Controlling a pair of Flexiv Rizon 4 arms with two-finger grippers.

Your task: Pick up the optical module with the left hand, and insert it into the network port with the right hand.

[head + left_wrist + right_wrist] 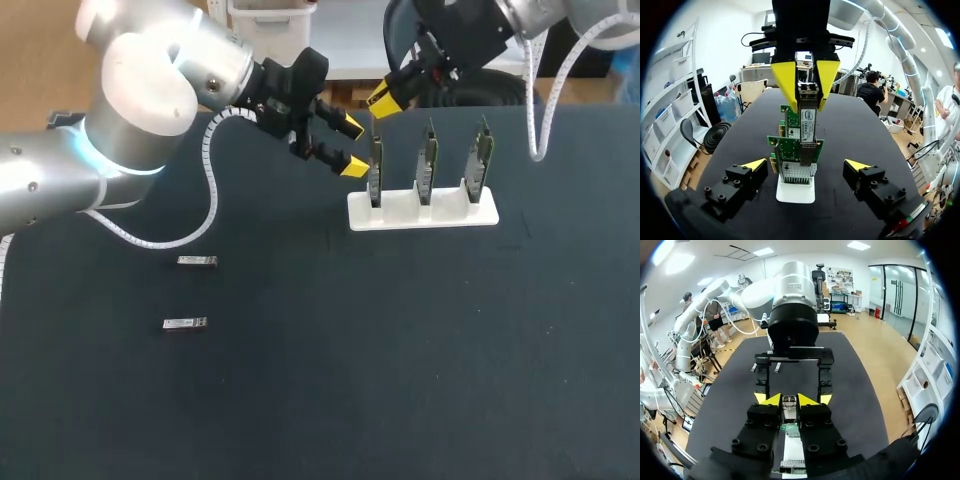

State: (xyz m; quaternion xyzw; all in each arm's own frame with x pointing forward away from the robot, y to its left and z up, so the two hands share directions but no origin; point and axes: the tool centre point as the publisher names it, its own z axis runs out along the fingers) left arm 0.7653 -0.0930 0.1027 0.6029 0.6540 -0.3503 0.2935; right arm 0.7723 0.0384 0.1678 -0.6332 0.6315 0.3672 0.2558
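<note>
module location: optical module (808, 122) is off the table, in the right gripper (383, 99), over the near-left end of the white holder (440, 212)
right fingers: clamped on the module's upper end from both sides
left fingers: left gripper (352, 147) spread wide, nothing between, just beside the same card
key relation: module hangs straight below the right fingertips, right above the network card (375, 170) nearest my left arm
long axis: vertical, in line with the card's port cage (799, 172)
lower end: at the cage mouth; can't tell whether it has gone in
nearer arm: both are close to the card, only the right one touches the module
likely next: push straight down along that axis (judgement)
risk: any tilt could jam it at the cage lip
count, modules: three; one held, plus a spare module (197, 261) and a second spare module (185, 323) lying flat on the table (400, 350), well apart from the holder
count, cards: three, upright, in a row
count, holders: one
</note>
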